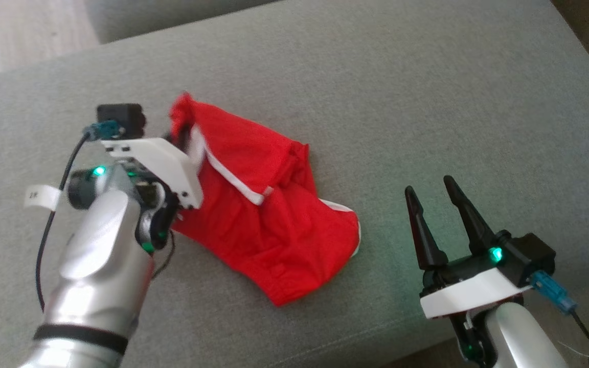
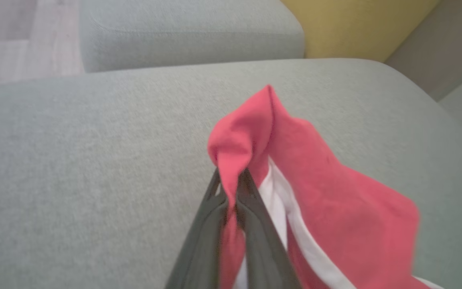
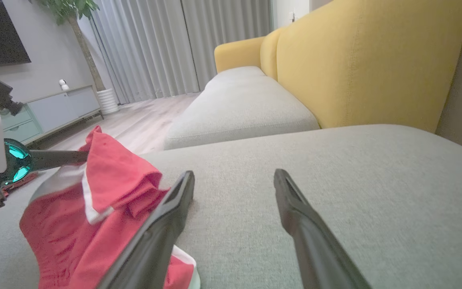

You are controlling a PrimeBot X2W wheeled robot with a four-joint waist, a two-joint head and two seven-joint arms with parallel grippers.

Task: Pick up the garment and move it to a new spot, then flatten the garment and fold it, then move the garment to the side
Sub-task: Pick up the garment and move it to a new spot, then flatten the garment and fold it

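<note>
We judge the release under way: our left hand [image 2: 231, 176] pinches the garment's [image 1: 269, 220] ten-o'clock corner, the rest lying mid-sofa [image 1: 427, 92], our right hand [image 1: 427, 185] gapes idle at four o'clock, so next calls for letting it go.

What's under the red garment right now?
The red garment lies on the grey sofa cushion; the left gripper pinches its raised corner. Anything beneath the cloth is covered.
</note>
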